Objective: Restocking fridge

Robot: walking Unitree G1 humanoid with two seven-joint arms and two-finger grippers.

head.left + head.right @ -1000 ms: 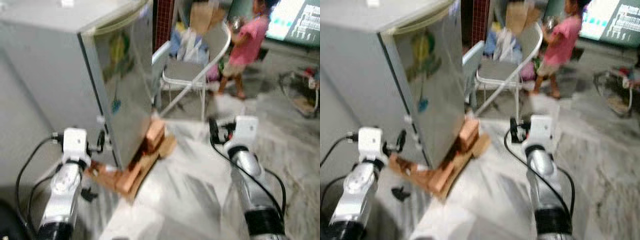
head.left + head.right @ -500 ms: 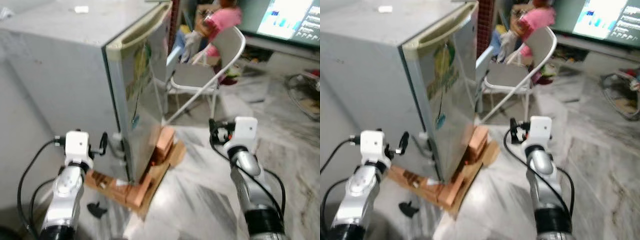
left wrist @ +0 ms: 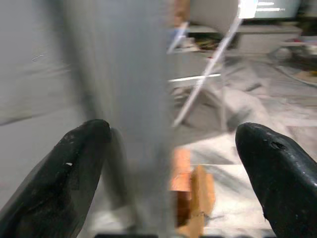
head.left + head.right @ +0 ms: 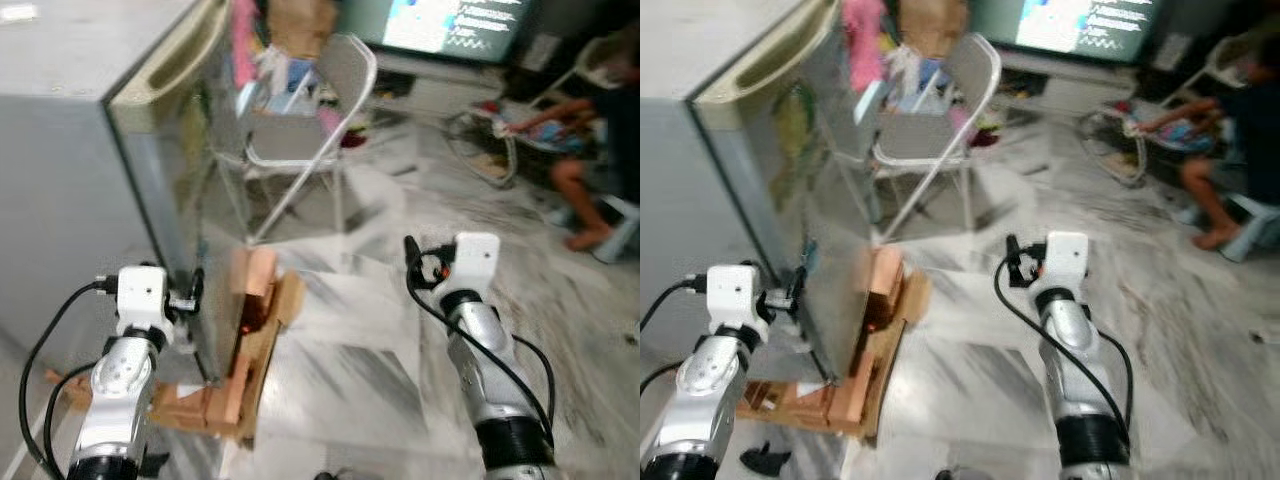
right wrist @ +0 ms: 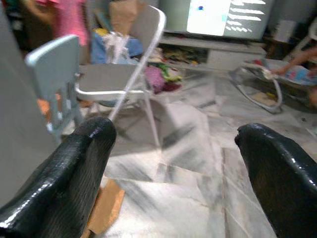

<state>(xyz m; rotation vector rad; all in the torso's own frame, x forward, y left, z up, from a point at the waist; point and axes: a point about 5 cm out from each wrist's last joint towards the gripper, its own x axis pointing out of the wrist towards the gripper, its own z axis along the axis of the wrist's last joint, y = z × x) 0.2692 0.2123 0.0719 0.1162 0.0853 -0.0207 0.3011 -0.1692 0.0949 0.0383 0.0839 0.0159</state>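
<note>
So, going from the robot's left: the fridge (image 4: 90, 150) takes up that whole side, a grey box with its door shut, propped up on bricks and a wooden pallet (image 4: 245, 350) on the marble floor (image 4: 360, 340). The left claw (image 3: 171, 173) is right at the front corner of the fridge, fingers spread wide with nothing between them; through its wrist camera you look straight at the fridge edge, but it's blurry, so I can't tell if a fingertip is actually touching the door.

Behind that is a white folding chair (image 4: 310, 130) with a smaller pale blue chair (image 5: 52, 74) beside it. The right claw (image 5: 173, 168) hangs over open floor in the middle, also wide open and empty, well away from the fridge. Further right there's a lit screen (image 4: 450, 20) at the back, and a person sitting low (image 4: 590, 170) at the far edge.

Progress-wise I'd say this is basically the very start. Door's closed, neither claw carries any food or bottles, and I don't see anything staged for loading. Opening the door, fetching items and putting them inside all look left to do.
</note>
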